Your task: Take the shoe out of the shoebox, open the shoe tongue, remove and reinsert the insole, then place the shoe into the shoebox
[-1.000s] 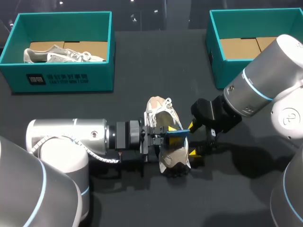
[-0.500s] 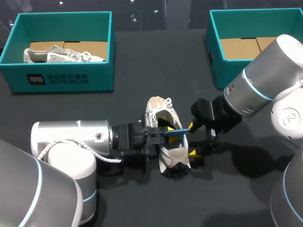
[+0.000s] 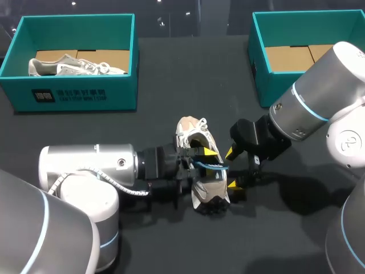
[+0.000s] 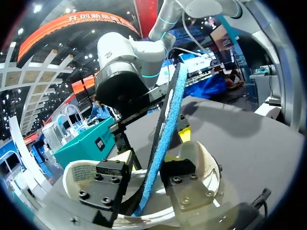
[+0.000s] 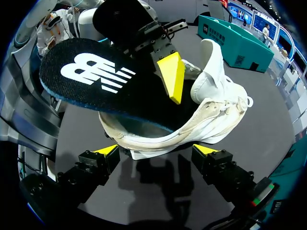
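- Sitting at the far left of the table (image 3: 171,74), the left shoebox (image 3: 74,98) holds a second shoe (image 3: 74,65); neither has stirred over the last second.
- Rolling its wrist during that second, the left arm (image 3: 85,165) has crept a little toward the middle. The left gripper (image 3: 204,160) is opening around the blue insole (image 3: 210,166), fingers parting at its two faces.
- A second ago the insole was held on edge at the opening of the white shoe (image 3: 210,193). Now it is still on edge but bowed, with its lower end down inside the shoe. The left wrist view shows the insole (image 4: 165,129) edge-on between the left gripper (image 4: 156,160) fingers.
- I judge this to be the reinsertion step: started, but not seated. In the right wrist view most of the insole (image 5: 96,81) sits above the shoe (image 5: 216,110).
- The shoe lies near the table's middle, out of both boxes, and has not shifted.
- The right gripper (image 3: 231,169) has kept its place just beside the shoe's right flank. Its fingers are wide and nothing is pinched; it looks like a brace. Its own view shows the right gripper (image 5: 157,151) with the shoe just ahead of both tips.
- The right shoebox (image 3: 261,74) stands open at the far right, well apart from the shoe.
- The tabletop is dark and matte, with bare surface all around the shoe.
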Motion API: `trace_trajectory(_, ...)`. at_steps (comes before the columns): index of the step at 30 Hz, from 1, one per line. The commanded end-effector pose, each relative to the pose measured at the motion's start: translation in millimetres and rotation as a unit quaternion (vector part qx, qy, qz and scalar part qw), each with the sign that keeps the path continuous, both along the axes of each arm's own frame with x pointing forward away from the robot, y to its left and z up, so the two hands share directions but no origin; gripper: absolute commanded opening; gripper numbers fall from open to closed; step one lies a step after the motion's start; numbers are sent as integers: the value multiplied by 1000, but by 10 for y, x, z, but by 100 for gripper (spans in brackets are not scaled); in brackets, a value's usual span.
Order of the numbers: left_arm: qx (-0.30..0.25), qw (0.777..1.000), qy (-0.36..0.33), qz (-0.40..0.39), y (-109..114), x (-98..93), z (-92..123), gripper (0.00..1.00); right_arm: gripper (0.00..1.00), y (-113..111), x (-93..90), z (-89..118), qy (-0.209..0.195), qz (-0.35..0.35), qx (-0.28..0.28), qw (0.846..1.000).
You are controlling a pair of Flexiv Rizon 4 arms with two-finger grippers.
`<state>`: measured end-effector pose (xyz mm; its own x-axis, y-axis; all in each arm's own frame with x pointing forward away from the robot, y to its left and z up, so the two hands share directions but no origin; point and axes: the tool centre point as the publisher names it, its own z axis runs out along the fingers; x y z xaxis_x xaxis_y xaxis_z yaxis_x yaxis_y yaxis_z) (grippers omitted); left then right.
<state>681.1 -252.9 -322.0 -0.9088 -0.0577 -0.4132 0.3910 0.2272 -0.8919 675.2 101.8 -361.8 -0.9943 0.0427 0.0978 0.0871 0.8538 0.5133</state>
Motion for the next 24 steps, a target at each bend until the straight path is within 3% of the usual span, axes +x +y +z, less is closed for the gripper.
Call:
trace_trajectory(1, 6, 1000, -1, 0, 99, -136, 144, 33, 100, 7, -7, -8, -1, 0, -1, 1000)
trace_trajectory(6, 14, 1000, -1, -11, 87, -225, 188, 30, 100, 7, -7, -8, -1, 0, -1, 1000)
trace_trajectory(8, 13, 1000, 0, -12, 75, -236, 185, 17, 100, 7, -7, -8, -1, 0, -1, 1000)
trace_trajectory(9, 13, 1000, 1, -12, 63, -235, 173, 0, 100, 7, -7, -8, -1, 0, -1, 1000)
trace_trajectory(24, 54, 998, -24, 20, -16, 91, -211, 0, 100, 7, -7, -8, -1, 0, -1, 1000)
